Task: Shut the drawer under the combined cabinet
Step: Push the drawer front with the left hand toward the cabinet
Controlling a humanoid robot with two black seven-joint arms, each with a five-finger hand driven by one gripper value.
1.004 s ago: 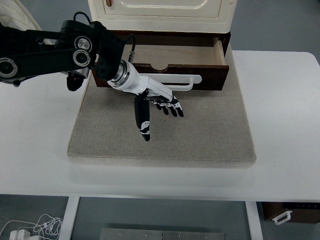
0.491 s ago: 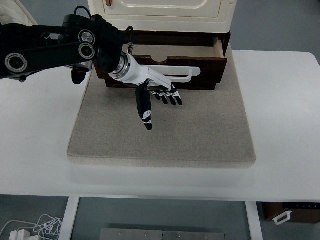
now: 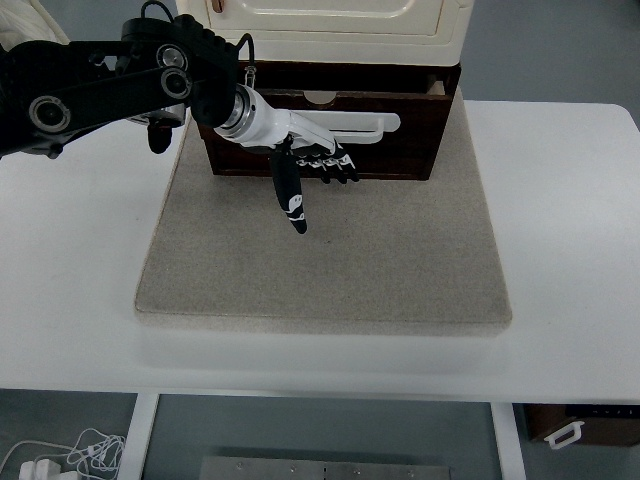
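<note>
**Drawer nearly home under the left hand's push**

The dark brown wooden drawer under the cream-coloured cabinet now shows only a thin strip of its pale interior along the top. A second ago it stood well out over the grey-beige textured mat, its light wood floor plainly in view; half a second ago it was partly in. It has slid steadily back toward the cabinet.

The robot's left hand, white with black fingers, lies flat against the drawer front, just below the long white bar handle. The fingers are extended and relaxed, gripping nothing; the thumb points down and away toward the mat. The black arm reaches in from the picture's left and has moved back together with the drawer. The right arm is out of view.

The closing step looks almost complete. What likely remains is a short final push until the front sits flush with the cabinet's base. The mat rests on the white desk.
</note>
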